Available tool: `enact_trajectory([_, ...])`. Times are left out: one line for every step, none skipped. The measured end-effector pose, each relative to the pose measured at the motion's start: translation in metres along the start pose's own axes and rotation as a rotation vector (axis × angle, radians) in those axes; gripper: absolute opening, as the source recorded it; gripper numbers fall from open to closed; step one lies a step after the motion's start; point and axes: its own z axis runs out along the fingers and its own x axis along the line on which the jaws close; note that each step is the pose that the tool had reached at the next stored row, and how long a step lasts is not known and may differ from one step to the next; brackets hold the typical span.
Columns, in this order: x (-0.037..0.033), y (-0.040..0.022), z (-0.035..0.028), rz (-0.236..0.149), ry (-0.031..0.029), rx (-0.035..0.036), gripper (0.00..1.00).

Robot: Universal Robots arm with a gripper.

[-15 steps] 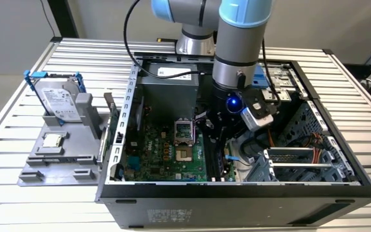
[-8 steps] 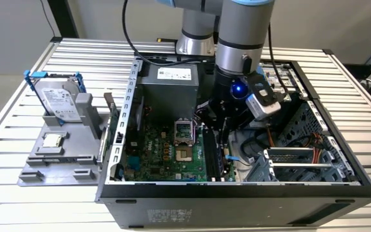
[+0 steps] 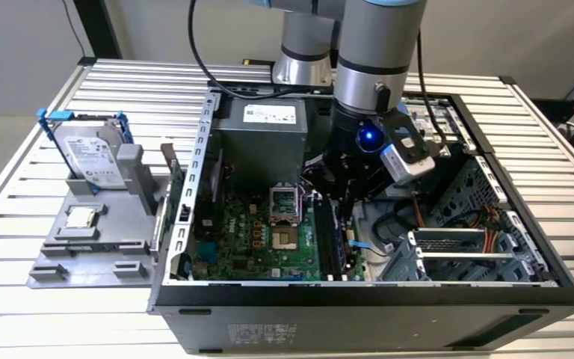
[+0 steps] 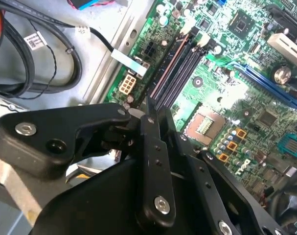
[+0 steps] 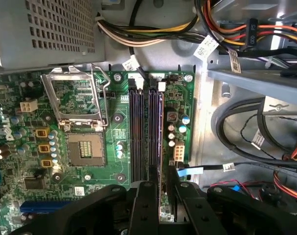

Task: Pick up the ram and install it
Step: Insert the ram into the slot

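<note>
Your gripper (image 5: 155, 193) over the memory slots (image 5: 146, 132).
Fingers pinch the ram (image 5: 161, 147) (edge-on), long axis along the slots.

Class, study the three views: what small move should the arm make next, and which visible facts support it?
Probably a short, straight press downward. In the first wrist view the ram stands edge-on in line beside the empty memory slots, and the gripper sits directly over its near end. Whether it is fully seated cannot be told.
</note>
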Motion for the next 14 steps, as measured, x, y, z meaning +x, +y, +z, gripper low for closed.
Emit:
enact_trajectory([0.0001,0.0000,0.0000,0.000,0.0000,0.0001,0.00])
enact_trajectory([0.0002,0.0000,0.0000,0.000,0.0000,0.0001,0.00])
enact_trajectory([0.0003,0.0000,0.0000,0.000,0.0000,0.0000,0.00])
enact_trajectory([0.0004,0.0000,0.0000,0.000,0.0000,0.0001,0.00])
enact_trajectory([0.0005,0.0000,0.0000,0.000,0.0000,0.0001,0.00])
enact_trajectory([0.0006,0.0000,0.0000,0.000,0.0000,0.0001,0.00])
enact_trajectory([0.0008,-0.0001,0.0000,0.000,0.0000,0.0001,0.00])
enact_trajectory([0.0010,-0.0001,0.0000,0.000,0.0000,0.0001,0.00])
enact_trajectory([0.0011,-0.0001,0.0000,0.000,0.0000,0.0001,0.00])
enact_trajectory([0.0012,-0.0001,0.0000,0.000,0.0000,0.0001,0.00])
enact_trajectory([0.0013,-0.0001,0.0000,0.000,0.0000,0.0001,0.00])
enact_trajectory([0.0014,-0.0001,0.0000,0.000,0.0000,0.0001,0.00])
enact_trajectory([0.0015,-0.0001,0.0000,0.000,0.0000,0.0000,0.00])
enact_trajectory([0.0016,-0.0001,0.0000,0.000,0.0000,0.0001,0.00])
